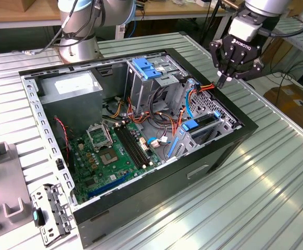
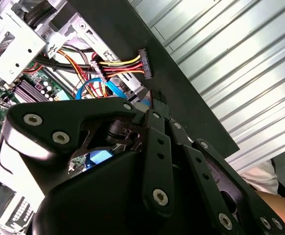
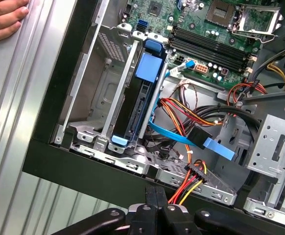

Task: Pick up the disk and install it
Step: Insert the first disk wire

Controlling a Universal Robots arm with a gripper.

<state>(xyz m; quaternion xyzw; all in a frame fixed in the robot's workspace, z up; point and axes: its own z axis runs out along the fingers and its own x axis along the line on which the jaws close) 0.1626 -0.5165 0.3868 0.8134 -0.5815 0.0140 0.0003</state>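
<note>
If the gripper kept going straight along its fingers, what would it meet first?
Most likely the black power connector on its red and yellow wires, on top of the case rim. The gripper points toward it; depth is unclear, so the rim could come first.

One claw [image 1: 223, 79]; one hand [image 3: 3, 20]; seemingly one disk [image 3: 144, 105].

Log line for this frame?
end effector: shut, over case edge | disk: in bay | power plug: loose
</note>
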